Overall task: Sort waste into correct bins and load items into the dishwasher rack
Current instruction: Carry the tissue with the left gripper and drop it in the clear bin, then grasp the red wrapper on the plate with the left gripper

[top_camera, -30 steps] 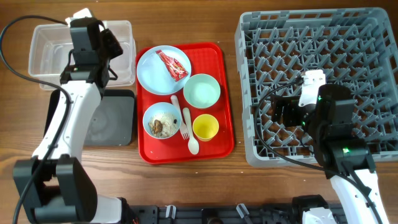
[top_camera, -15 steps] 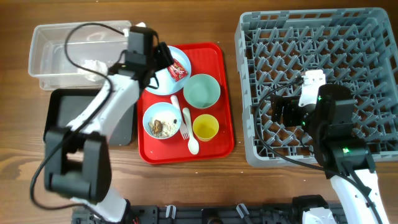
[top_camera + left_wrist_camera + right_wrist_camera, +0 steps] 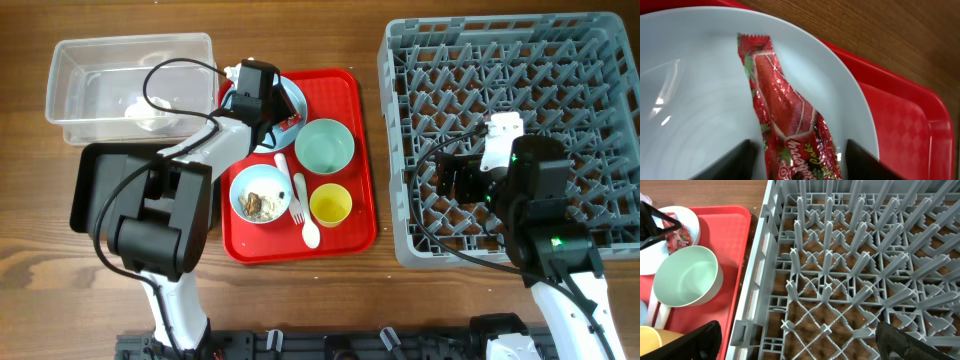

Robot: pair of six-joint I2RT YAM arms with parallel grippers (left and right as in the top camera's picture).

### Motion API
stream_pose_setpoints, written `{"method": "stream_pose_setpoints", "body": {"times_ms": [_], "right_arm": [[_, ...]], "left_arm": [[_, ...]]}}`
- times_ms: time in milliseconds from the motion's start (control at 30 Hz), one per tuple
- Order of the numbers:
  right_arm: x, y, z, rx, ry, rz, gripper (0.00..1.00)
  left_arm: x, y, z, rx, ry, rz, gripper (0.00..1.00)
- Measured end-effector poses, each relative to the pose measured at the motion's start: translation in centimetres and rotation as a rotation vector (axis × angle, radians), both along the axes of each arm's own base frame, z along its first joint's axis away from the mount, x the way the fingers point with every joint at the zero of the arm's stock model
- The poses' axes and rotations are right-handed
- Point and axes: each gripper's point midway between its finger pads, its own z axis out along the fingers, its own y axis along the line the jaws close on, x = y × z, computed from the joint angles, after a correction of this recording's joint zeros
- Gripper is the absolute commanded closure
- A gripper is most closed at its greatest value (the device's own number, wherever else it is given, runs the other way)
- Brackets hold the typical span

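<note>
Wrapper (image 3: 782, 110), red and shiny, lies on the blue plate (image 3: 700, 110) at 11 o'clock on the red tray (image 3: 352, 120). Left gripper (image 3: 800, 162) hangs over it, fingers (image 3: 730, 162) apart on each side, holding nothing. Right gripper (image 3: 797, 342), also spread wide, hangs over the rack (image 3: 560, 80) at 3 o'clock.

Wood table (image 3: 300, 295): tub (image 3: 100, 60); black tray (image 3: 92, 190); red tray (image 3: 347, 215); rack (image 3: 560, 60)

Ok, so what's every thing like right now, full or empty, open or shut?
snack wrapper, lying on the plate
left gripper, jaws open either side of the wrapper
clear tub, holds the tissue
black tray, nothing seen in it
green bowl, empty
other bowl, holds food scraps
yellow cup, upright, empty
dishwasher rack, no dishes
right gripper, jaws open over the rack
</note>
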Motion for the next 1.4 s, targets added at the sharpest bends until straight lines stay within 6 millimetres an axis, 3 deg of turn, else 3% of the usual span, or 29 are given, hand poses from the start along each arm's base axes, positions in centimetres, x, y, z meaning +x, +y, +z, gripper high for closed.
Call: {"method": "stream_pose_setpoints", "body": {"times_ms": [133,433,533,633,700,800,867,900,967,1000,1100,1300,1400], "right_arm": [[0.0,0.0,0.0,0.000,0.000,0.000,0.00],[0.0,0.0,0.0,0.000,0.000,0.000,0.00],[0.0,0.0,0.0,0.000,0.000,0.000,0.00],[0.0,0.0,0.0,0.000,0.000,0.000,0.00],[0.0,0.0,0.0,0.000,0.000,0.000,0.00],[0.0,0.0,0.0,0.000,0.000,0.000,0.00],[0.0,0.0,0.0,0.000,0.000,0.000,0.00],[0.0,0.0,0.0,0.000,0.000,0.000,0.00],[0.0,0.0,0.0,0.000,0.000,0.000,0.00],[0.0,0.0,0.0,0.000,0.000,0.000,0.00],[0.0,0.0,0.0,0.000,0.000,0.000,0.00],[0.0,0.0,0.0,0.000,0.000,0.000,0.00],[0.0,0.0,0.0,0.000,0.000,0.000,0.00]], "left_arm": [[-0.1,-0.1,-0.5,-0.003,0.008,0.004,0.96],[-0.4,-0.2,-0.7,0.003,0.025,-0.001,0.96],[-0.9,0.6,0.5,0.006,0.035,0.012,0.96],[-0.8,3.1,4.8,-0.003,-0.014,0.062,0.96],[-0.6,6.3,9.3,-0.010,-0.088,0.132,0.96],[-0.8,10.4,13.2,-0.015,-0.157,0.217,0.96],[-0.9,12.6,14.6,-0.014,-0.185,0.264,0.96],[-1.0,14.7,15.3,-0.012,-0.198,0.308,0.96],[-1.1,16.4,15.5,-0.013,-0.203,0.340,0.94],[-1.1,16.8,15.5,-0.029,-0.201,0.339,0.74],[-1.6,15.1,14.8,-0.084,-0.156,0.264,0.57],[-4.0,7.5,12.3,-0.037,-0.032,0.072,0.49],[-5.0,4.8,9.3,0.043,0.047,0.024,0.45]]}}
